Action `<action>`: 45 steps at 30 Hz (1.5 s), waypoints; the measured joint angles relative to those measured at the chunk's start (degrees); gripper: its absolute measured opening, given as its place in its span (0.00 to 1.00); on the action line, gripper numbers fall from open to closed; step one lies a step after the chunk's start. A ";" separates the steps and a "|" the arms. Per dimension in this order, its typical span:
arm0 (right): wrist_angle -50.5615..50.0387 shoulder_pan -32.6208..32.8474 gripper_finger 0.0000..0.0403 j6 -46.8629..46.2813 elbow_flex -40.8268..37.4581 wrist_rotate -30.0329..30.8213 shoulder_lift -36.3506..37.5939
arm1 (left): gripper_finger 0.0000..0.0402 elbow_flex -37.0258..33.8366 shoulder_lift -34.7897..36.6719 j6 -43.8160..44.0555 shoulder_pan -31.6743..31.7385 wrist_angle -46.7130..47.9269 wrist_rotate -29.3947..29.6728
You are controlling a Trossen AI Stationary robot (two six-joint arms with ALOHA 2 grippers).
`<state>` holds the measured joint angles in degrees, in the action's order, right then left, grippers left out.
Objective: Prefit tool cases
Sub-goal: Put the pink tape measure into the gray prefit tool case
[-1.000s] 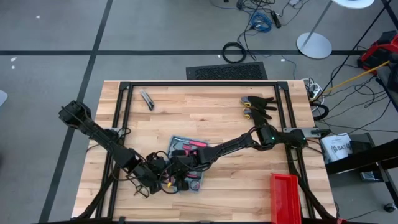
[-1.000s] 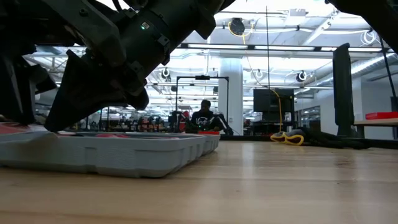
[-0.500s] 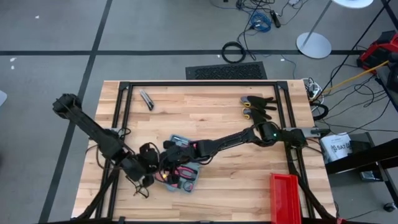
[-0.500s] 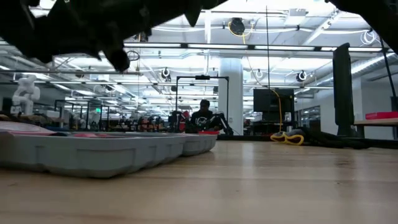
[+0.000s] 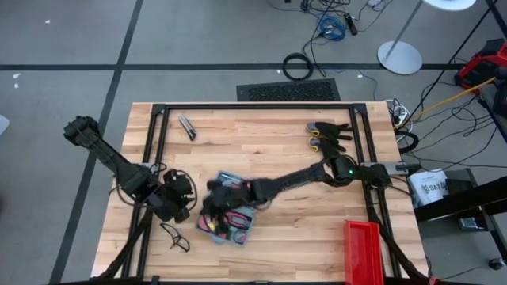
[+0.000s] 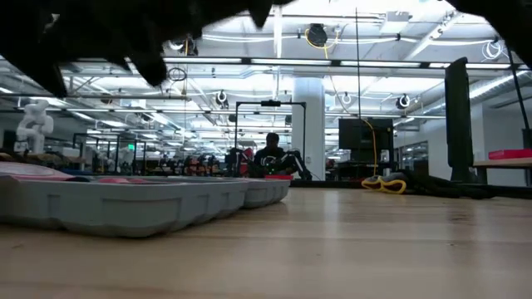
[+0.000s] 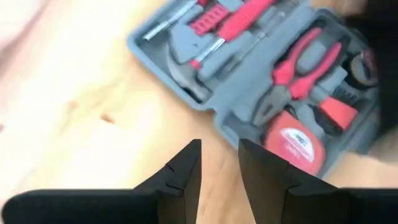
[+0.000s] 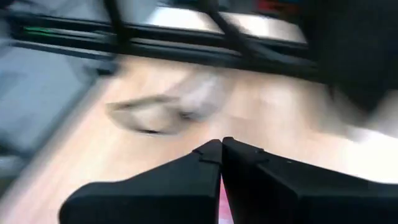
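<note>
- While the tool case (image 5: 228,220) lies open on the near-left part of the wooden table (image 5: 277,150), the left gripper (image 5: 176,192) is found just beside its left edge, pulled back from where it was a second ago, when it was tangled low against the case's near corner.
- The left gripper's fingers (image 7: 186,171) are seen parted only narrowly and hold nothing; bare wood shows in the gap.
- The right gripper (image 5: 212,207) is set over the case's left part; its fingers (image 8: 211,163) are pressed together with nothing visibly between them.
- Since a second ago the case is turned and slid slightly towards the left and the near edge; the right arm is shifted along with it.
- Inside the grey tray, a hammer (image 7: 186,78), red-handled pliers (image 7: 292,74), a red tape measure (image 7: 292,143) and a red-handled driver (image 7: 239,18) are seen seated in their recesses.
- In the low view the case (image 6: 125,203) sits flat on the wood, with dark arm parts overhead.
- Safety glasses (image 5: 177,237) lie clear of the left gripper near the table's front edge, no longer under it.
- Judged: the case is being repositioned or its contents pressed down; the fitting looks near done, the closing not yet.
- A red bin (image 5: 363,252), work gloves (image 5: 329,134) and a small knife-like tool (image 5: 187,127) are left well apart.
</note>
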<state>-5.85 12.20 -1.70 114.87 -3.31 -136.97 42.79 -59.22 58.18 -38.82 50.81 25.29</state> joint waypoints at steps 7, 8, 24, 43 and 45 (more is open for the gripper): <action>0.79 0.85 0.00 0.92 0.15 -0.16 0.96 | 0.28 0.09 0.02 8.98 -0.14 13.16 2.24; 0.91 0.73 0.00 0.73 0.15 -0.14 0.41 | 0.28 0.09 0.10 10.21 -0.11 14.87 3.31; 8.71 -2.88 0.00 -14.58 0.21 -15.87 -10.68 | 0.28 0.09 4.44 11.62 -0.25 15.71 11.57; 8.80 -4.06 0.00 -11.00 0.04 -12.16 -10.04 | 0.28 0.09 4.39 11.78 -0.27 15.06 12.62; 9.36 -4.17 0.00 -12.76 0.13 -14.76 -10.82 | 0.28 0.09 4.39 11.78 -0.27 15.02 12.71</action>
<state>3.51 8.03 -14.47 115.00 -18.06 -147.79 42.87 -54.83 69.95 -39.09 65.83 38.01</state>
